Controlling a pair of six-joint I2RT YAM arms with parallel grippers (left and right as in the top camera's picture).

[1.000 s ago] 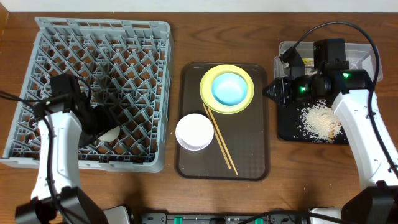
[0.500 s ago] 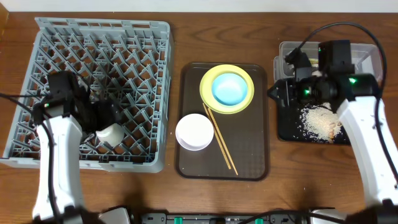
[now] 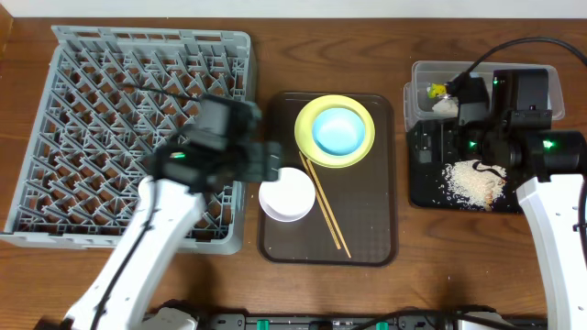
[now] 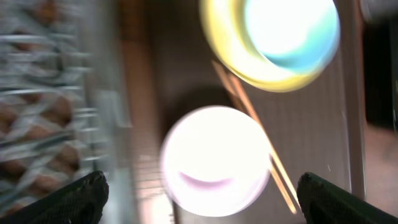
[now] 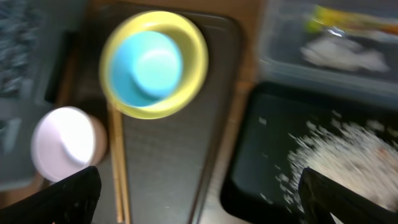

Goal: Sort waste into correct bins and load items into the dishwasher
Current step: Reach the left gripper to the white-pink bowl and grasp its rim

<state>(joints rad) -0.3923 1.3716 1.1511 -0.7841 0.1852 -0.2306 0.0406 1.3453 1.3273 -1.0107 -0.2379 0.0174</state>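
In the overhead view the yellow plate carries the light blue bowl. The pinkish-white bowl and two chopsticks lie below it. My left gripper hangs open between the grey dish rack and that bowl, nothing between its fingers. My right gripper is open and empty over the left edge of the black tray, which holds rice grains. The clear tub holds the green-and-yellow wrapper and the white paper scrap.
The plate, bowls and chopsticks rest on a dark brown serving tray in the middle. The left arm covers the rack's lower right part. Black cables loop above the right arm. Wooden table shows along the front.
My left arm swung right from inside the rack to the brown tray's left edge. My right gripper opened and drew back right, and the wrapper and paper now show in the tub.
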